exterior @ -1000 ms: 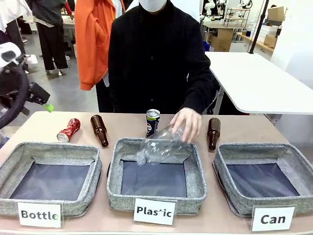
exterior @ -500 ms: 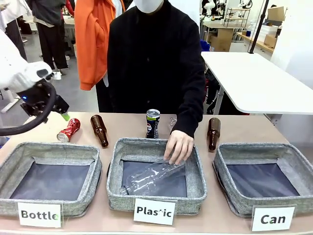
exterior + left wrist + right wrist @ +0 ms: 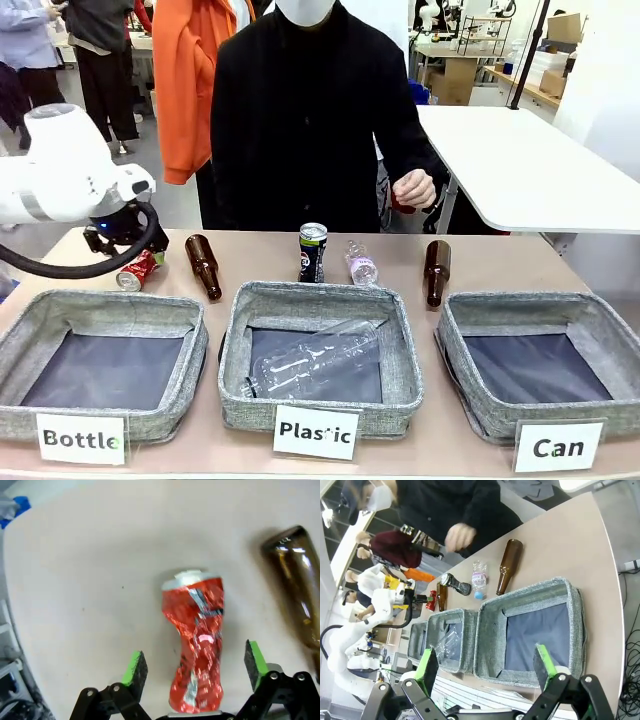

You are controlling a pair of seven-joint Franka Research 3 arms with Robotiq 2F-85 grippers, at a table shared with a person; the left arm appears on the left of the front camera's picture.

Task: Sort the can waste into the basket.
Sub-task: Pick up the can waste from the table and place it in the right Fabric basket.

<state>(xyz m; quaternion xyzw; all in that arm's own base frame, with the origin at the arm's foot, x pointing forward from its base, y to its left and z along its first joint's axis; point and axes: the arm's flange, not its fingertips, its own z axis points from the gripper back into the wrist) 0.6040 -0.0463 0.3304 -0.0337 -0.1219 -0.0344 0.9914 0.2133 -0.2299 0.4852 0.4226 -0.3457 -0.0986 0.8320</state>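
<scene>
The dented red can [image 3: 197, 645] lies on the table with its silver top pointing away from me. My left gripper [image 3: 195, 662] is open just above it, one green pad on each side and neither touching. From the front, the left gripper [image 3: 138, 252] hangs over the red can [image 3: 137, 269] at the table's far left. The dark can [image 3: 312, 250] stands upright behind the middle basket. The "Can" basket [image 3: 455, 330] sits front right with nothing in it. My right gripper [image 3: 485, 662] is open, high on the near side of the Can basket [image 3: 535, 591].
Brown bottles [image 3: 203, 266] [image 3: 436, 271] lie beside the cans, and a small clear bottle [image 3: 361, 266] lies behind the "Plastic" basket [image 3: 236, 345], which holds a crushed clear bottle [image 3: 315, 360]. The "Bottle" basket [image 3: 190, 345] is front left. The person's hand [image 3: 413, 188] is raised at the far side.
My left arm has swung right and down onto the red can. The person dropped the clear bottle into the Plastic basket and pulled the hand back.
</scene>
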